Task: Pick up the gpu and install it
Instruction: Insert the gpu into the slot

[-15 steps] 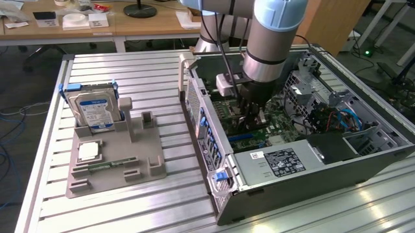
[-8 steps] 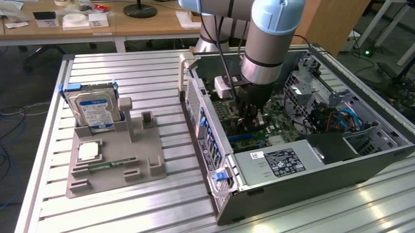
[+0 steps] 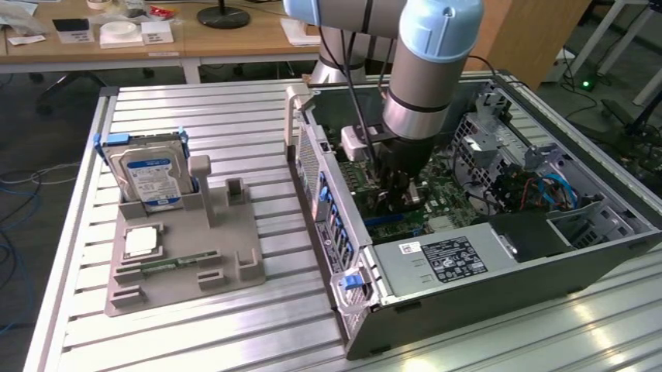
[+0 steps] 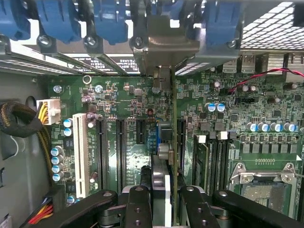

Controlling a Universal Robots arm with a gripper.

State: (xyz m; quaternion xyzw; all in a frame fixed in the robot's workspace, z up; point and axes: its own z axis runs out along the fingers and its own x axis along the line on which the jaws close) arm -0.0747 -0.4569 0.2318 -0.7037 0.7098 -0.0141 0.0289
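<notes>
The gpu (image 4: 174,142) stands on edge between the black fingers (image 4: 137,204), which hold it narrowly, low over the green motherboard (image 4: 128,114) inside the open computer case (image 3: 466,302) on the ribbed metal counter (image 3: 207,333). It appears as a thin greenish card edge with a silver bracket (image 4: 164,78) at its far end.

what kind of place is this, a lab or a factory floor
Most likely a robotics lab or workshop. An open computer case sits on a slotted aluminium table, a hard drive stands in a grey fixture, and wooden desks with clutter sit behind.
</notes>
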